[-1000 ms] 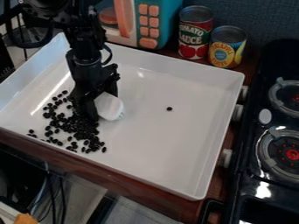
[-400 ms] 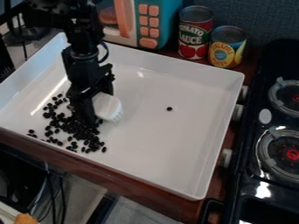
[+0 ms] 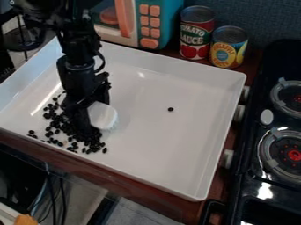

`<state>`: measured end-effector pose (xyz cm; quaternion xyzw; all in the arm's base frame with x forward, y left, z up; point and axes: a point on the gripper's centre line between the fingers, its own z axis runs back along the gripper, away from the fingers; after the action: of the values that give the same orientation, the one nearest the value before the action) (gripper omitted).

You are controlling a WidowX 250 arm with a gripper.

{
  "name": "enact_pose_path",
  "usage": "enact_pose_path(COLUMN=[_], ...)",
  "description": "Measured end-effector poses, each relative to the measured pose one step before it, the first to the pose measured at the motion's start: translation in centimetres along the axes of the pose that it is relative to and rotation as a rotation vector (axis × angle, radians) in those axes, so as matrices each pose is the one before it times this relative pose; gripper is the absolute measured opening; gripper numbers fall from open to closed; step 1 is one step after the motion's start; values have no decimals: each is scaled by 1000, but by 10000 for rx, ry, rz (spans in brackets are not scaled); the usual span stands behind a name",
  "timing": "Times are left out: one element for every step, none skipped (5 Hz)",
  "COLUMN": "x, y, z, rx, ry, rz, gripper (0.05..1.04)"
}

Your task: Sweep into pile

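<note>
Claw: the black gripper [image 3: 88, 117] is closed on the white brush [image 3: 103, 116], gripping it at its upper part; how wide a gap the brush leaves in the grip cannot be told.
Arm: the black robot arm [image 3: 79, 57] comes in from the top left and hangs down over the left half of the tray, its lower end among the beans.
Brush: its pale, rounded head sticks out on the picture's right side of the claw, tilted, with the lower edge turned toward the tray floor; whether that edge touches the floor cannot be told.
Beans: the small dark beans [image 3: 54, 124] lie scattered in the tray's left part, around and below the claw in the view, thickest just beside its lower end and looser toward the near left wall.
Single bean: one lone bean [image 3: 170, 109] sits well apart from the rest, to the right of the brush.
Tray: the white, shallow, walled tray [image 3: 159, 149] stands on a brown wooden surface [image 3: 170, 207].
Behind the tray: a teal toy microwave [image 3: 163, 22], with a red-labelled can [image 3: 197, 38] and a yellow-and-blue can [image 3: 228, 50] upright beside it.
Right side: a black toy stove [image 3: 250, 195] with round burners.
</note>
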<state>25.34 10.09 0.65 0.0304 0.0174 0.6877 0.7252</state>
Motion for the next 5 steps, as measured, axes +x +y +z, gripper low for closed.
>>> enact_pose_path(x=[-211,-696,-607,62,121], y=[717,-310,-2341,-3616,-2296], z=[-168,218,698,2166,982], rx=[-17,-115,-254,-616,-226], ry=[-131,-38,-231,-316,-100], rz=[-124,-421,-768,-245,229], gripper=[729,729,729,729,729])
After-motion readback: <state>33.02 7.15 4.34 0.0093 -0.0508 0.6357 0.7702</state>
